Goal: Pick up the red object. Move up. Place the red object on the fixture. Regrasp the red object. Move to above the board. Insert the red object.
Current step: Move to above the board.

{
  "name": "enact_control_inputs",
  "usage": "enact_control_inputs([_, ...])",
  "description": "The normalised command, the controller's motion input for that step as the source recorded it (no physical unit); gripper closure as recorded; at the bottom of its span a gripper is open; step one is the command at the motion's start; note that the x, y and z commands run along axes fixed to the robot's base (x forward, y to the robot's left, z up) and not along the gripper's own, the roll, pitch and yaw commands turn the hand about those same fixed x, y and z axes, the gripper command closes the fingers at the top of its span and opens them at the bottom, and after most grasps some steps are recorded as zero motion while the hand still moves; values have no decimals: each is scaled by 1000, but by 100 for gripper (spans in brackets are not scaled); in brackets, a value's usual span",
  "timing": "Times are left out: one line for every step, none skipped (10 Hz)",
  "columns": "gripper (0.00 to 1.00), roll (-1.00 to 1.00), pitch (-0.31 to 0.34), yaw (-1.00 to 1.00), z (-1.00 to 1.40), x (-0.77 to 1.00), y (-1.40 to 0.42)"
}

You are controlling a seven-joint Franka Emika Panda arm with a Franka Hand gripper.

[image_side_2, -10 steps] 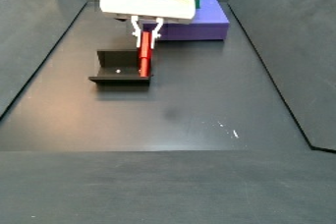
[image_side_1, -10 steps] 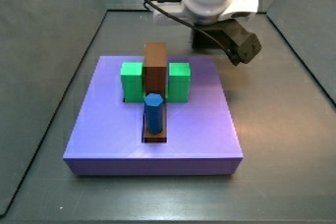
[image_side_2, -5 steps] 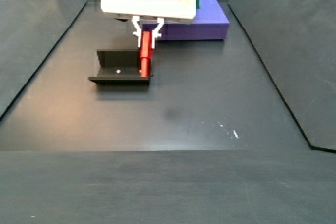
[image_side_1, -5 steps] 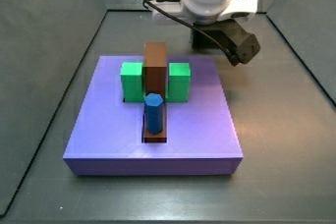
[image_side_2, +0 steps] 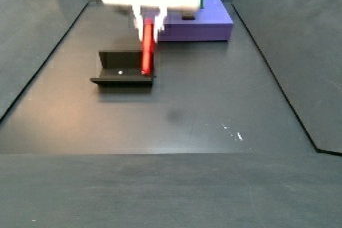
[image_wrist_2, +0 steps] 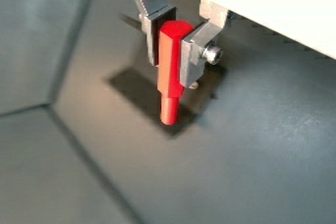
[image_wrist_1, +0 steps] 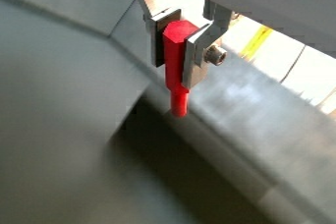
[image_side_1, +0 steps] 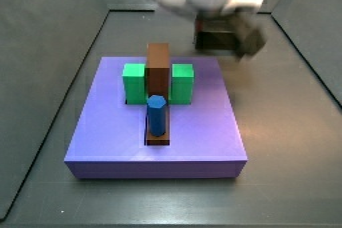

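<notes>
In a side view the fixture (image_side_2: 122,69) sits on the dark floor, unmoved since half a second ago; just right of it the red object (image_side_2: 147,50) stands upright, its lower end at the fixture's right edge, a little higher than it was; above it the gripper (image_side_2: 151,14) is now smeared with motion blur where it was sharp before; in both wrist views the fingers (image_wrist_1: 206,39) (image_wrist_2: 195,49) are clamped on the peg's upper end; further right the board (image_side_2: 201,20) lies unchanged, its blue peg (image_side_1: 155,115) upright.
</notes>
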Motion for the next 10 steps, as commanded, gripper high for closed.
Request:
enact_control_inputs([100,-91,-7,-51,1400,-9,-14])
enact_control_inputs([100,-42,23,-39,1400,9,-11])
enact_control_inputs([100,-6,62,-34,1400,21,-23])
enact_control_inputs([100,10,70,-31,1400,11,-31])
enact_control_inputs([100,-2,79,-6,1400,26,-18])
enact_control_inputs([100,0,90,7,1400,36,-35])
enact_control_inputs([100,5,101,17,343,20,-21])
enact_control_inputs([100,-1000,199,-26,272,-565,-1400])
enact_control_inputs([100,-1000,194,-17,264,-564,-1400])
enact_control_inputs([100,-1000,194,-6,289,-596,-1400])
